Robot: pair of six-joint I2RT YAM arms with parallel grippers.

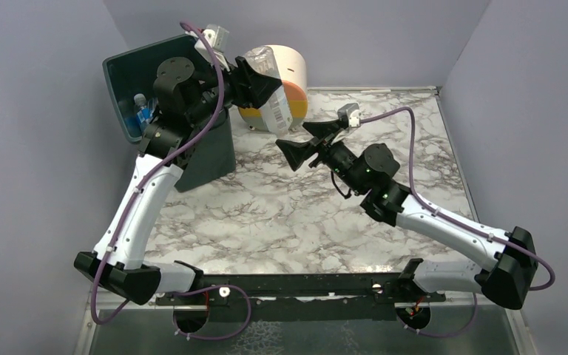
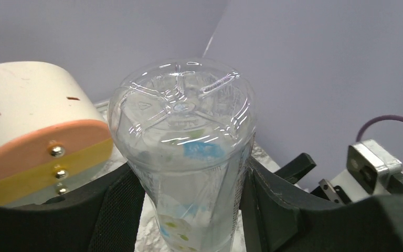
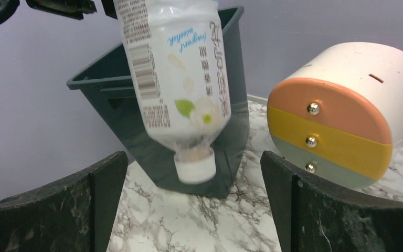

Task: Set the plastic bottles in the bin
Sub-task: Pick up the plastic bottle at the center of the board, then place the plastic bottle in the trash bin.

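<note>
My left pincer pinches a clear white-labelled bottle around its body, cap down, held aloft. It looks empty, so I judge it light, thin-walled and slick; a mid-body hold suits it. My right pincer is spread wide just off the cap end. The bin, left of the left pincer, holds a blue-labelled bottle.

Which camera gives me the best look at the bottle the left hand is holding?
Right wrist: the bottle hangs cap down, label and white cap plain, in front of the bin. Left wrist shows only its clear base between the fingers. Top view shows it small, partly behind the left hand.
</note>
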